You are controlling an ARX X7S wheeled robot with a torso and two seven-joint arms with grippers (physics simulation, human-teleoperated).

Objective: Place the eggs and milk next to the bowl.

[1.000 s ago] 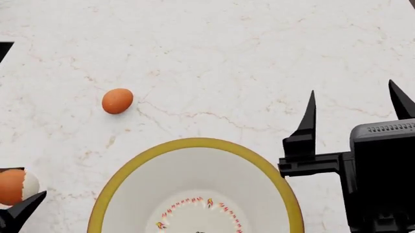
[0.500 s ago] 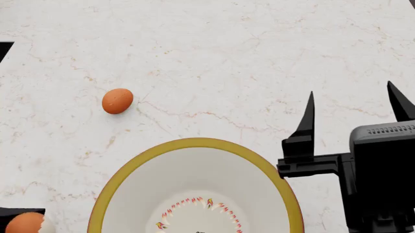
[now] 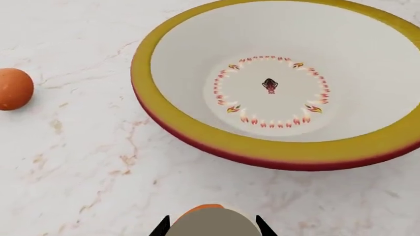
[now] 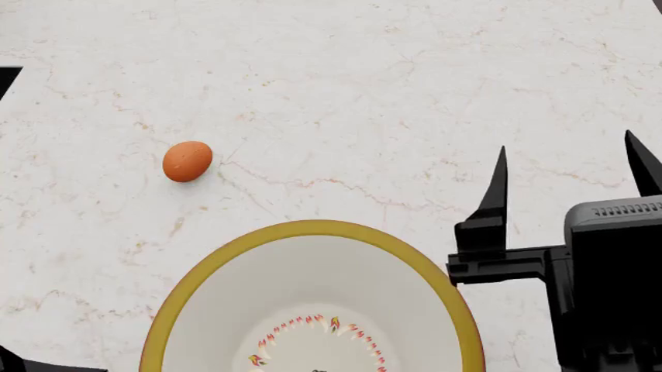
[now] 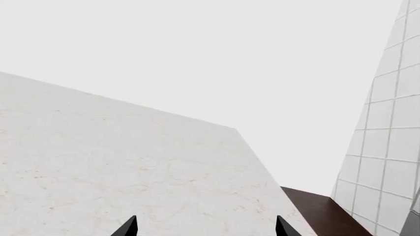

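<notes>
The bowl, white with a mustard rim, sits at the near middle of the marble counter. One egg lies loose to its far left, apart from it. In the left wrist view, the bowl and that loose egg both show. My left gripper is shut on a second egg, held low beside the bowl's left rim. My right gripper stands open just right of the bowl with nothing between its fingers; it faces bare counter. The milk is out of view.
The marble counter stretches far behind the bowl. A black corner pokes in at the head view's left edge. Past the counter's far edge, the right wrist view shows a dark brown surface and a tiled wall.
My left gripper with its egg has dropped out of the head view's lower left corner, toward me. The right gripper has shifted slightly. The loose egg and the bowl have not moved.
</notes>
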